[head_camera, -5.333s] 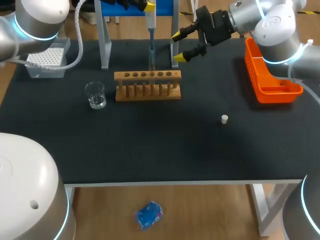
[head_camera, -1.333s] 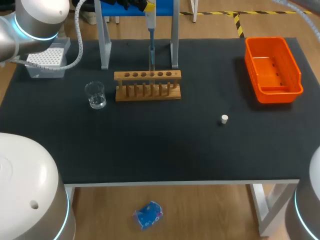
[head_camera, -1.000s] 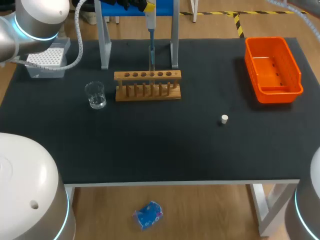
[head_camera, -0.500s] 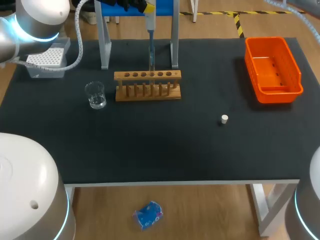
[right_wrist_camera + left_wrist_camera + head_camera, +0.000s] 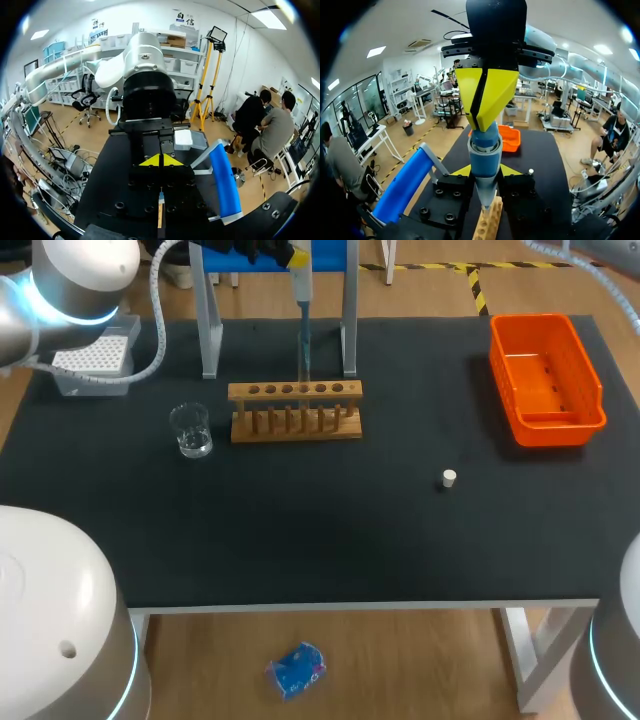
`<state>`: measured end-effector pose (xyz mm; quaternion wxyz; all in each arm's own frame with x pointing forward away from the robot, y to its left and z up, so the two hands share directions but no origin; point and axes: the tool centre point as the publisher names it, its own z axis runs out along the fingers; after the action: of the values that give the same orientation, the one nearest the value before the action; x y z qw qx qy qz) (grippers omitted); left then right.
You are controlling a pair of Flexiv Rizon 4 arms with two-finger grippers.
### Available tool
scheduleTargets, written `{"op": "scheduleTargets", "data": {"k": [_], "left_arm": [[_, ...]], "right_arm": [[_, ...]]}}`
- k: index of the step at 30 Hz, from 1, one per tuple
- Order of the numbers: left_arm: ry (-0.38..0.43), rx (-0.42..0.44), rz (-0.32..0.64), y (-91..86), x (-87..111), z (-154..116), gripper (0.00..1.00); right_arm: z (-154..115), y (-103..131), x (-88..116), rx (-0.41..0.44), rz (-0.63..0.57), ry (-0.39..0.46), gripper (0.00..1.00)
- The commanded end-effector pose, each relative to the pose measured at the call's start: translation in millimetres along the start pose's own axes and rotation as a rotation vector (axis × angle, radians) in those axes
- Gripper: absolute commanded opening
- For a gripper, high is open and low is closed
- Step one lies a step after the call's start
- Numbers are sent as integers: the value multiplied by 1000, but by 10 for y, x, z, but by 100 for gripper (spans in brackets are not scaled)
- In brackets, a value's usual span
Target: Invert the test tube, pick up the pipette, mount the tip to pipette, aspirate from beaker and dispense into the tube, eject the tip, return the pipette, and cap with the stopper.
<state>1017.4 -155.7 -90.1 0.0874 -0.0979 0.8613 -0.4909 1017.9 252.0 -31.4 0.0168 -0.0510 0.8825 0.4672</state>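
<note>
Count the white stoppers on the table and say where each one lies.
1. The stopper lies alone on the table, right of the wooden rack and nearer the front edge than the orange bin. Another could be hidden behind the rack.

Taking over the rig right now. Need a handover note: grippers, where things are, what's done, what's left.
Left gripper: fingers look shut on the pipette, which hangs upright at the stand, over the rack.
Right gripper: shut, empty, not over the table in the head view.
Beaker, some liquid in it, beside the rack. The tip box is at the back left, the orange bin at the right. The stopper lies loose on the mat.
Done: pipette lifted; cannot confirm more; no tube is clear in the rack.
Left, likely: mount tip, aspirate, dispense, eject, return, cap.
</note>
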Motion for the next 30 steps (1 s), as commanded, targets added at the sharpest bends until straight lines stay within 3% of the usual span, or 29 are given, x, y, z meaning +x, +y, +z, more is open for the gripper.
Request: {"op": "scheduleTargets", "data": {"k": [1,30], "left_arm": [[-3,2,1,-52,2,-30,0],[-3,2,1,-52,2,-30,0]], "right_arm": [[22,-47,-2,3,0,2,0],[-40,-26,-27,-9,-3,-11,0]]}}
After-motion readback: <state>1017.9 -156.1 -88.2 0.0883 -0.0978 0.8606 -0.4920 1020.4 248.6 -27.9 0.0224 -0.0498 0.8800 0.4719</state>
